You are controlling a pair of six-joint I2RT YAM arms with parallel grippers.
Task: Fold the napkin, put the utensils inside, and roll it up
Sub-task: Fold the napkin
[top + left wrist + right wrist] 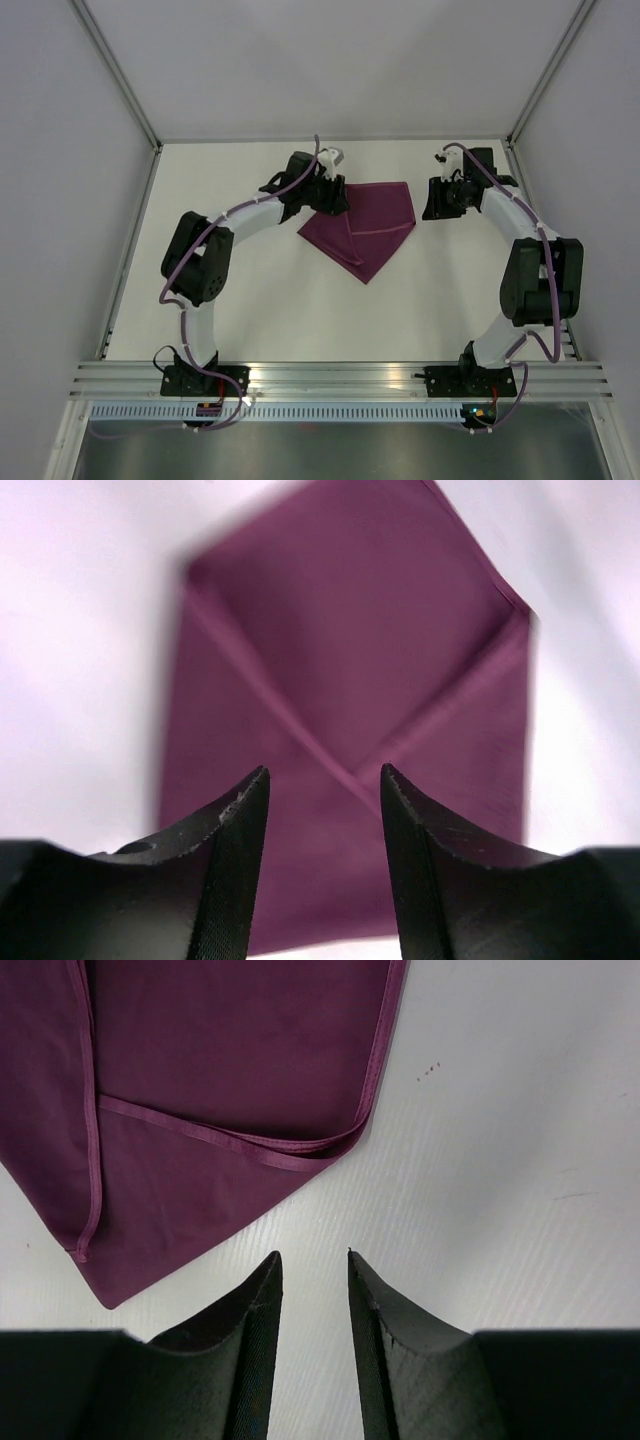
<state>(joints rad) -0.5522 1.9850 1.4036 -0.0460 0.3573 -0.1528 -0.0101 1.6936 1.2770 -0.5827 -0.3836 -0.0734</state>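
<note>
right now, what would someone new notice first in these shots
The purple napkin, folded with hemmed flaps crossing, lies on the white table. The left gripper hovers open at its left edge, and the right gripper hangs open over bare table beside its right corner.

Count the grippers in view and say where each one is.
2. The left gripper is over the napkin's left part. The right gripper is over the table, just beside the napkin's right corner. None looks hidden.
</note>
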